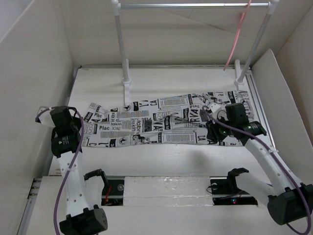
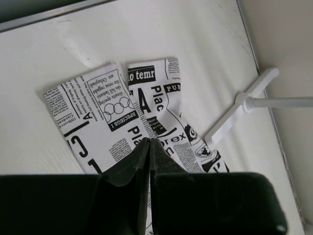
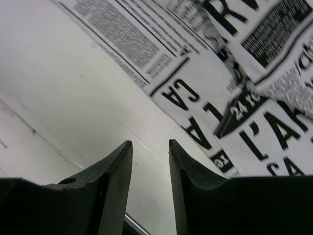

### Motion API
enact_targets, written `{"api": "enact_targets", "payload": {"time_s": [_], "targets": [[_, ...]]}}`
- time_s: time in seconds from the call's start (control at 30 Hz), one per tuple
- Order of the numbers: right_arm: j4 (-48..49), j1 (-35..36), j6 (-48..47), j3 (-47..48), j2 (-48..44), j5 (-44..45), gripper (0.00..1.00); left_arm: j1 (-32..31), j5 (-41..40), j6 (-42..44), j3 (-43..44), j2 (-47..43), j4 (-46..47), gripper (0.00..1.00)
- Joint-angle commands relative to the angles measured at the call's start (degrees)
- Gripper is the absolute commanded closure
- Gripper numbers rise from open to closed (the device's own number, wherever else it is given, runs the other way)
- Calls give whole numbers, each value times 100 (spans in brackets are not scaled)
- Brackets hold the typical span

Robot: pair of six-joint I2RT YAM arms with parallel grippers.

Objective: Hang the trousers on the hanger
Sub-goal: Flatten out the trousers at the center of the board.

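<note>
The trousers, white cloth printed with black newspaper text, lie flat across the table with the leg ends to the left. My left gripper stands over those leg ends. In the left wrist view it is shut, its tips held well above the trousers. My right gripper is at the front edge of the waist end. In the right wrist view it is open over bare table, the trousers just to its right. The pink hanger hangs from the rack bar at the back right.
A white-posted rack with a silver bar stands at the back, and one of its feet is close to the leg ends. White walls enclose the table on the left, right and back.
</note>
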Motion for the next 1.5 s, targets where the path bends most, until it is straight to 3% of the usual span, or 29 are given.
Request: {"api": "enact_targets", "payload": {"time_s": [0.0, 0.1, 0.2, 0.23, 0.37, 0.5, 0.63, 0.7, 0.77, 1.07, 1.27, 1.37, 1.4, 1.47], "targets": [[-311, -498, -46, 252, 25, 235, 59, -278, 46, 145, -431, -104, -213, 100], [-407, -1008, 77, 332, 104, 490, 59, -357, 327, -92, -1224, -184, 261, 100], [-644, -1718, 269, 394, 358, 1321, 57, -357, 589, -531, -1214, 202, 524, 69], [-654, -1721, 375, 393, 438, 1326, 57, -357, 591, -567, -1215, 203, 700, 67], [-444, -2800, 630, 192, 841, 1712, 57, -357, 1609, -621, -1697, 73, 1404, 65], [153, -4309, 1227, -10, 1079, 1853, 57, -577, 1558, -199, -1769, -51, 1545, 59], [436, -5277, 1816, -2, 1492, 1634, 53, -577, 1725, 162, -1716, -34, 1502, 54], [471, -5534, 1991, 77, 1790, 1616, 52, -577, 1971, 206, -1769, -95, 1563, 53], [611, -5755, 2072, 121, 1958, 1625, 44, -577, 2120, 241, -1725, -95, 1502, 53], [1050, -6054, 2011, 51, 2995, 1616, 44, -709, 1849, 417, -1760, 142, 1388, 52], [1805, -6115, 2072, -283, 3321, 1379, 54, -349, 1831, 31, -1962, 519, 1195, 55], [2043, -6115, 2055, -318, 3321, 1221, 66, -349, 1629, -284, -1927, 835, 1098, 54], [2036, -6115, 2046, -336, 3339, 1168, 82, -349, 1533, -347, -1918, 958, 1072, 54], [1913, -6115, 2063, -336, 3339, 1141, 95, -349, 1033, -531, -1857, 1082, 810, 50]]}}
